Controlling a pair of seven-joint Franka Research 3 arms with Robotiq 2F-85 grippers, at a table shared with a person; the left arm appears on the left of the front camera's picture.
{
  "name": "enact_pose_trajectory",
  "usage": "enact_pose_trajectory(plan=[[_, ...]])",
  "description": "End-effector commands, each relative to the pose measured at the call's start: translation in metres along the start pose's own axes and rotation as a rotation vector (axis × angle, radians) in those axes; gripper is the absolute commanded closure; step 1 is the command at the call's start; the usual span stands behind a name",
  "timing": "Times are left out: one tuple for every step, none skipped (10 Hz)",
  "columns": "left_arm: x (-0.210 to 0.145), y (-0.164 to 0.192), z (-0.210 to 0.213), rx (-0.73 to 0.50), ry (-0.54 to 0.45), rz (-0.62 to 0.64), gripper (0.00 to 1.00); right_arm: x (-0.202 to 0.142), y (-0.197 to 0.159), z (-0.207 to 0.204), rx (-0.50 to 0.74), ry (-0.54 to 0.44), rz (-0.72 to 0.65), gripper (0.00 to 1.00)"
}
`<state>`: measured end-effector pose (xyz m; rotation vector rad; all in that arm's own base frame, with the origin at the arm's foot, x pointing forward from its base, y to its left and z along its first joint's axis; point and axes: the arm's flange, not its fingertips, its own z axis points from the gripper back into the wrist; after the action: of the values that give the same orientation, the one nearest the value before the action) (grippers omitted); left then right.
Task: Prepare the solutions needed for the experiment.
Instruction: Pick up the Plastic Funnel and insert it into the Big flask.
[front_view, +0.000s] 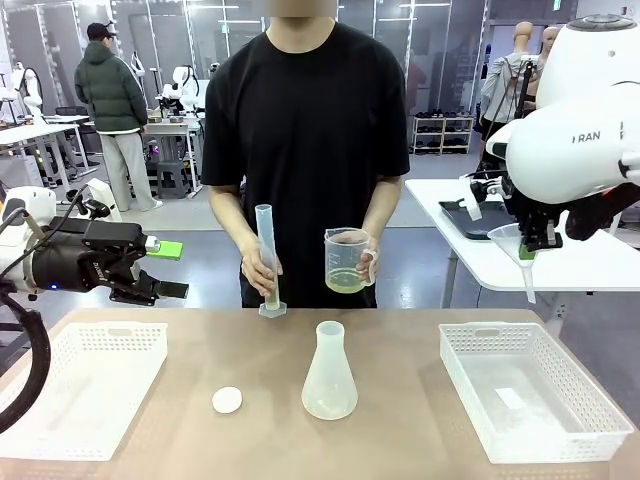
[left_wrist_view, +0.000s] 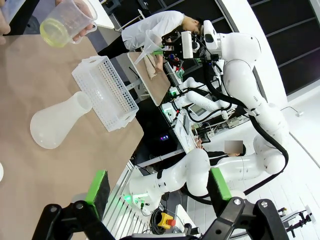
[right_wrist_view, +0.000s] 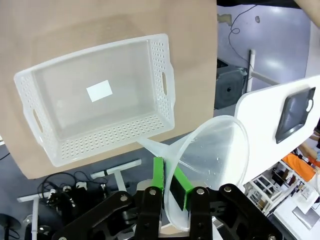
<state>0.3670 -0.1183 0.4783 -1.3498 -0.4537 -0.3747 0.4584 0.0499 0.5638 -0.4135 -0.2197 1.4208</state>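
Right gripper (right_wrist_view: 170, 186) clamped on the funnel (right_wrist_view: 215, 155); left gripper (front_view: 168, 270) spread wide, holding nothing.
I see the solution (front_view: 345, 282) in a beaker (front_view: 346, 258) that the person's hand (front_view: 368, 262) holds above the bench's (front_view: 420, 400) far edge; their other hand (front_view: 258, 272) steadies a cylinder (front_view: 266, 240) standing on that edge. The flask (front_view: 330, 375) stands mid-bench with a white disc (front_view: 227, 400) near it. My funnel hangs high near the right end, and the left gripper hovers over the left edge.

Pale yellow-green solutions (front_view: 345, 283), shallow layer in clear beaker (front_view: 345, 252), upright, apparently held in person's hand (front_view: 369, 263)
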Motion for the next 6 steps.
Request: enact_pose_trajectory(plan=[[0.0007,-0.0021,-0.0018,-0.022,-0.015,0.009,0.0,-0.0027,-0.0057,0.0043,0.026,0.002,-0.001,1.0],[0.0007,-0.0021,-0.0018,-0.022,-0.015,0.009,0.0,-0.0027,-0.0057,0.0043,0.026,0.002,-0.001,1.0],[0.0007,-0.0021,-0.0018,-0.022,-0.015,0.009,0.0,-0.0027,-0.0057,0.0043,0.026,0.002,-0.001,1.0],[0.0007,-0.0021,-0.0018,-0.022,-0.015,0.009,0.0,-0.0027,-0.0057,0.0043,0.026,0.002,-0.001,1.0],[0.0007,-0.0021,-0.0018,-0.022,-0.015,0.009,0.0,-0.0027,-0.0057,0.0043,0.026,0.002,-0.001,1.0],[0.0007,-0.0021,-0.0018,-0.022,-0.015,0.009,0.0,-0.0037,-0.0019,0.0021,0.019,-0.003,-0.005,0.93]])
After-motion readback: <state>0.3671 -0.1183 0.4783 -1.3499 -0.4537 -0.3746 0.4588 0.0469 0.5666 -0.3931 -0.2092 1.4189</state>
